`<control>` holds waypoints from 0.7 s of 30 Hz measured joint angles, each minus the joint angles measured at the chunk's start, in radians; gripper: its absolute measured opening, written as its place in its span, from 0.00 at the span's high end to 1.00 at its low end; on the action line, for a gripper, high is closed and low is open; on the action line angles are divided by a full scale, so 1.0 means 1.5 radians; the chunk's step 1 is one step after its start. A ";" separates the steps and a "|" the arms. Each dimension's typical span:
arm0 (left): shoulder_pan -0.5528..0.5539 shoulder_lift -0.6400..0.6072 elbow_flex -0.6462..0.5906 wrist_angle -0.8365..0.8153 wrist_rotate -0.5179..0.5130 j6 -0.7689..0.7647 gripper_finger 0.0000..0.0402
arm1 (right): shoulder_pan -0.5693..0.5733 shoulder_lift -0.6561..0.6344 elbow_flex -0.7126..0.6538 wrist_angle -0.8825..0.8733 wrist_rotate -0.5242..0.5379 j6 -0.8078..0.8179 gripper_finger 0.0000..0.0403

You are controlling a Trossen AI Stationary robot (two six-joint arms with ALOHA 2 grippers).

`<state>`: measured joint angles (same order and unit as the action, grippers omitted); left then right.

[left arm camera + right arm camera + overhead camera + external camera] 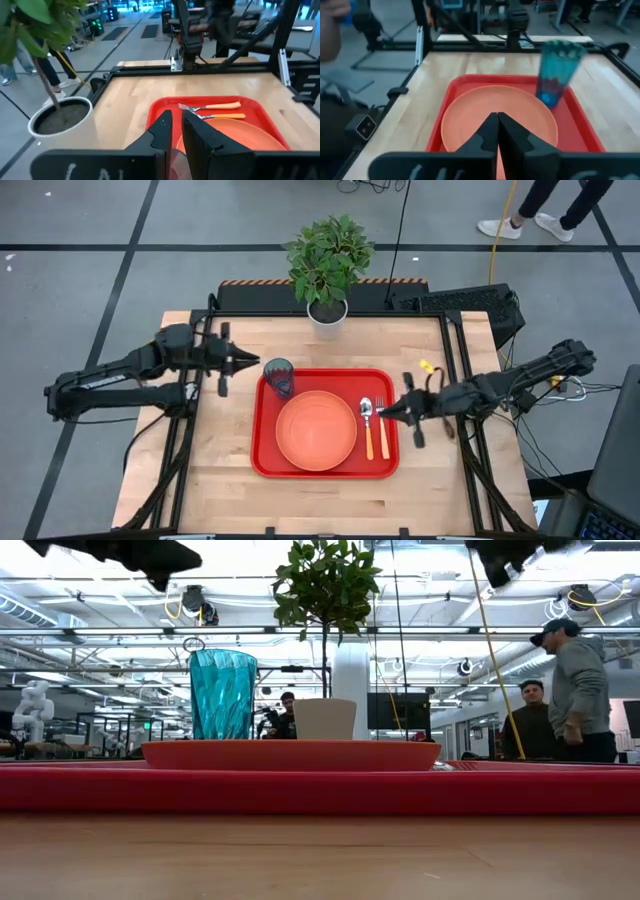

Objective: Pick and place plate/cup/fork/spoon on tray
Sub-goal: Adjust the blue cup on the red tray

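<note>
The red tray lies mid-table. On it rest the orange plate, the teal cup upright in its far left corner, and, along its right side, the spoon and the fork side by side. My left gripper hovers just left of the cup, raised, pointing toward the table's right. Its fingers stand a narrow gap apart with nothing between them. My right gripper hangs above the tray's right rim by the fork, pointing left. It is shut and holds nothing.
A potted plant in a white pot stands at the table's far edge, behind the tray. A small yellow object is attached to my right arm's cable. People stand in the room beyond. Bare wood lies near the front edge.
</note>
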<state>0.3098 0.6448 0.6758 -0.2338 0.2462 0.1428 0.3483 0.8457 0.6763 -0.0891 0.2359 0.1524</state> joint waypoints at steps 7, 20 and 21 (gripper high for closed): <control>0.000 -0.111 -0.102 -0.005 -0.025 -0.090 0.88 | -0.015 -0.135 -0.166 0.114 0.000 0.065 1.00; 0.000 -0.271 -0.215 0.037 -0.097 -0.139 0.88 | -0.053 -0.159 -0.208 0.127 0.017 0.078 1.00; 0.000 -0.270 -0.215 0.036 -0.106 -0.137 0.88 | -0.064 -0.153 -0.208 0.127 0.017 0.077 1.00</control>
<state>0.3099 0.2395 0.3538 -0.1805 0.0873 -0.0621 0.2516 0.6159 0.3649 0.1009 0.2616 0.2686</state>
